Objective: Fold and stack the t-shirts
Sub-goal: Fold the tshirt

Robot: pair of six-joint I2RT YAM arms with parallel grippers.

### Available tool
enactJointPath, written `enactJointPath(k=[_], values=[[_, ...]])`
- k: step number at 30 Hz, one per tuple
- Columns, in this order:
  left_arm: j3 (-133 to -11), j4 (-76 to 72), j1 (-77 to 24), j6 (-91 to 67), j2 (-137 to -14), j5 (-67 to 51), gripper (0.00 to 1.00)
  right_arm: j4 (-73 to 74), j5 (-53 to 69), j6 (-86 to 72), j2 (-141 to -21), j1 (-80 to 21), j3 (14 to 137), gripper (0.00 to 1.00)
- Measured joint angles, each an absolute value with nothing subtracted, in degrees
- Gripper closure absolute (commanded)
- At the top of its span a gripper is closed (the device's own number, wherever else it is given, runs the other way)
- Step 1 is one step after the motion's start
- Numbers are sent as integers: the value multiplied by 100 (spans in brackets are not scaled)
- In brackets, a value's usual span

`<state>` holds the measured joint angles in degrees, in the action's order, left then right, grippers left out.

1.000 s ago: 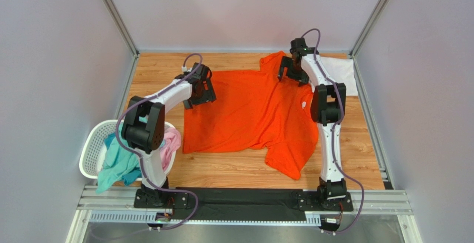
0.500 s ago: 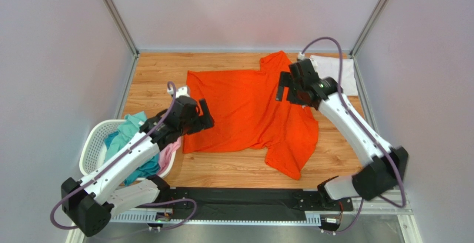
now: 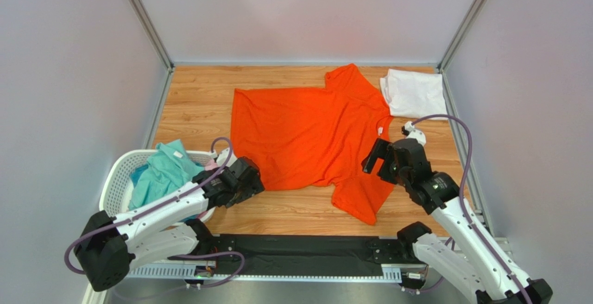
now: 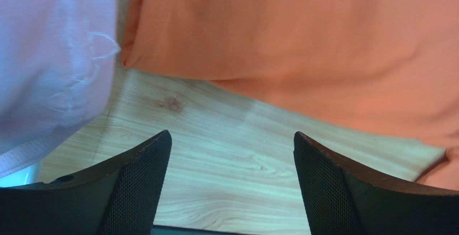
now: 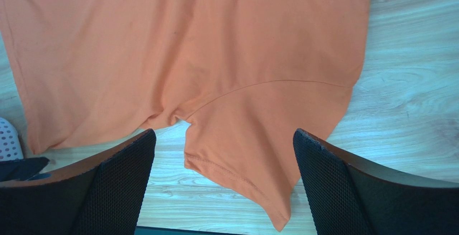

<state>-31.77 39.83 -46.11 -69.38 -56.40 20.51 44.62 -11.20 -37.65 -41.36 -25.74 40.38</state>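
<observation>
Orange t-shirt (image 3: pixel 306 137) is lying spread flat across the middle of the wooden table (image 3: pixel 195 102), with its hem towards the left, one sleeve pointing to the far edge and the other to the near edge. A folded white t-shirt (image 3: pixel 415 93) is resting in the far right corner, just beside the orange one. A teal t-shirt (image 3: pixel 161 175) is spilling out of the white mesh basket (image 3: pixel 115 186) at the near left.

The left gripper (image 3: pixel 252 179) is hovering over bare wood between the basket and the near corner of the orange hem. Its jaws are standing wide apart and gripping nothing; in its wrist view only tabletop is showing between them, with the orange cloth (image 4: pixel 323 41) just beyond.

The right gripper (image 3: pixel 379 158) is hanging above the near sleeve — spread fully, also empty-handed. From its wrist camera the sleeve and underarm seam of the orange shirt (image 5: pixel 188 47) are lying below the gap between its jaws.
</observation>
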Motion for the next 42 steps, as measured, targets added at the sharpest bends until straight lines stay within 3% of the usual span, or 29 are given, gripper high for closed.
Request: enactJointPath(k=[13,26,42], values=[[-3131,3730,-4657,-8256,-6735,2694,18,4241,-829,-3509,-4528,-2574,4027,0],[-3232,3793,-4405,-8713,-6960,3059,27,4121,-801,-3358,-4840,-2574,4027,0],[-3583,4206,-4143,-8722,-7546,3151,50,4082,-716,-3245,-5043,-2574,4027,0]])
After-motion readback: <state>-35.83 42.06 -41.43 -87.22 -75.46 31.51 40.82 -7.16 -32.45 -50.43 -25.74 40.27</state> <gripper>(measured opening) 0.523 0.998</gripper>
